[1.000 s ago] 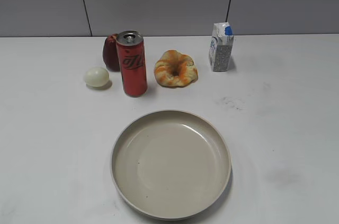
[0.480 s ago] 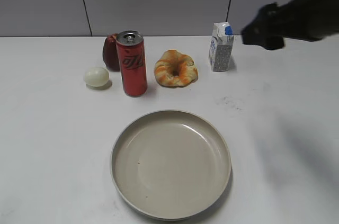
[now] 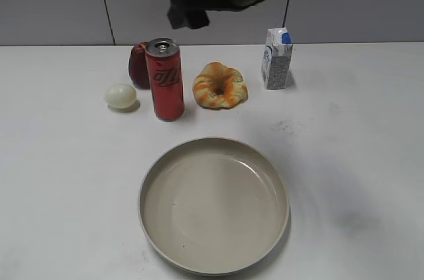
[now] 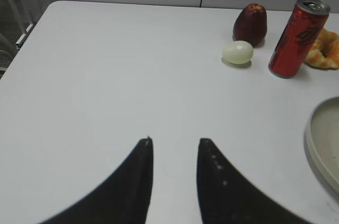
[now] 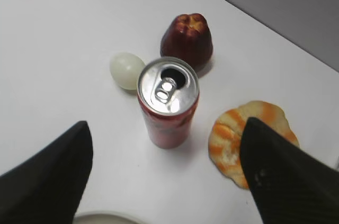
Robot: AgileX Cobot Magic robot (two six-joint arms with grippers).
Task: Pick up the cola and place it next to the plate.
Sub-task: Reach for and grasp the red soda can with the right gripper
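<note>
The cola (image 3: 164, 79) is a tall red can standing upright on the white table behind the plate (image 3: 213, 204), a large round cream dish at the front. My right gripper (image 3: 186, 10) hangs in the air above and slightly right of the can. In the right wrist view it (image 5: 167, 128) is wide open, with the cola (image 5: 168, 102) seen from above between its fingers and the plate's rim (image 5: 103, 216) at the bottom edge. My left gripper (image 4: 175, 140) is open and empty over bare table, far left of the cola (image 4: 296, 37). It is out of the exterior view.
A dark red apple (image 3: 138, 65) stands behind the can, a pale egg (image 3: 120, 96) to its left, an orange bread ring (image 3: 220, 85) to its right. A small milk carton (image 3: 276, 59) stands farther right. A wall runs behind the table.
My right arm came in from the upper right and moved left across the back of the table; it now hangs above the cola. The objects have not moved.
</note>
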